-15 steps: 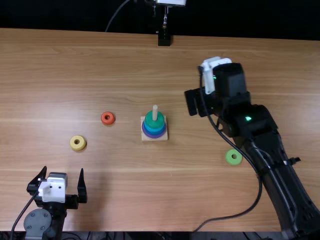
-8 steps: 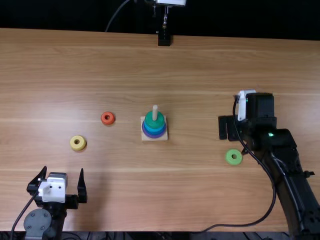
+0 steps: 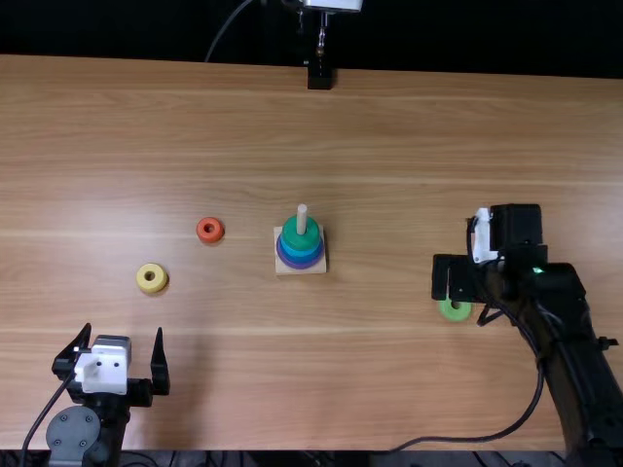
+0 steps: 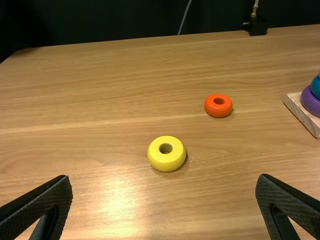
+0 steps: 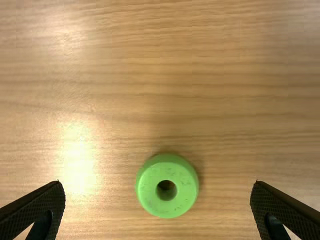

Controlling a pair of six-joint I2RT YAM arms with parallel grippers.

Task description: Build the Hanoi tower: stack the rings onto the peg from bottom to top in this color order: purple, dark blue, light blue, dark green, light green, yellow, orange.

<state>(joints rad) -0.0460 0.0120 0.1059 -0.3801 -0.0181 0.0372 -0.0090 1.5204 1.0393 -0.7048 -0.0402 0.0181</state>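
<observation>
Holds the right jaws (image 3: 449, 278) wide apart and empty near the light green round ring (image 5: 149, 192) on the tabletop (image 3: 370, 370). Holds the left jaws (image 3: 123, 330) equally spread and empty; shows dark green (image 3: 301, 237), blue (image 3: 301, 254) and purple rings (image 3: 301, 265) stacked on the pale wooden peg (image 3: 302, 216).

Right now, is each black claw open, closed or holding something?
Left claw: open, holding nothing.
Right claw: open, holding nothing, above the light green round ring.

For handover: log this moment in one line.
right hand open near light green ring; left hand open; dark green ring topmost on peg; yellow ring, orange ring loose
</observation>
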